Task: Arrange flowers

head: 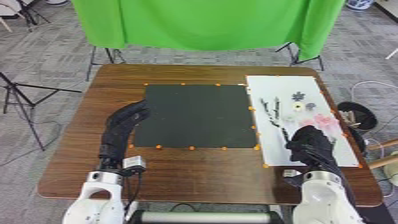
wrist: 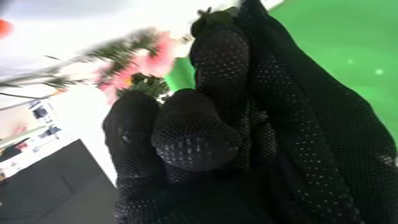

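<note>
My left hand hovers with relaxed fingers at the left edge of the dark mat. The right hand is over the lower right part of the white sheet, just below the pink flowers. Dark branches, a grey flower and a pale yellow flower lie on that sheet. In the right wrist view, pink flowers with green leaves are beside the right hand. A dark green bit is at its tip; whether it is held is unclear.
The brown table carries the mat and the sheet, both with orange dots along their edges. A black bin stands off the table's right side. A green cloth hangs behind the table.
</note>
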